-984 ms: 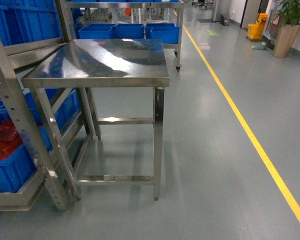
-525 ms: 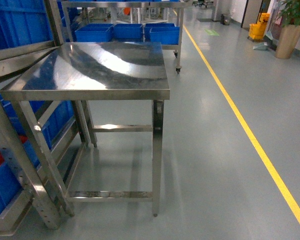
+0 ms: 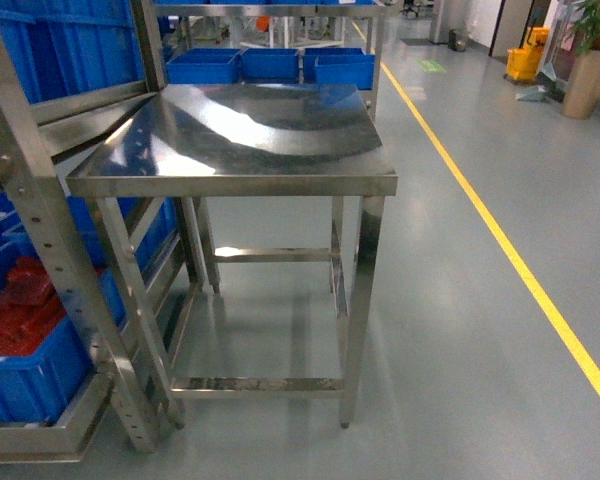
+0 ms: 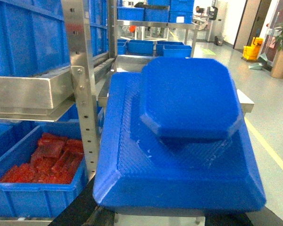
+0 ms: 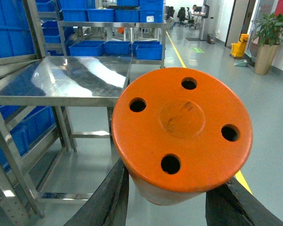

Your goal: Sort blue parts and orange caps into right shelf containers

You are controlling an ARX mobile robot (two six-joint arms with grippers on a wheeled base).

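**Two parts in hand, both light and rigid**

Two pieces ride the wrists. A blocky blue plastic part [image 4: 179, 141] fills the left wrist view, its knob at 12 o'clock; a round orange plastic cap with four holes [image 5: 181, 134] sits clamped between the right gripper's [image 5: 167, 197] fingers at 6 o'clock. Both look stiff and smooth, best pinched by their side walls. The left gripper's jaws show at the bottom edge. At 10 o'clock stands the steel shelf [image 3: 40, 215].

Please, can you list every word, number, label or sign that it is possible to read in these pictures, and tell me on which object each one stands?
No text can be read in any view.
White label on a far blue bin: too small and blurred to read.
Green marking on the floor: too blurred to tell.
Orange cap in the right pincer: only holes, no print.
Blue part in the left pincer: no print.
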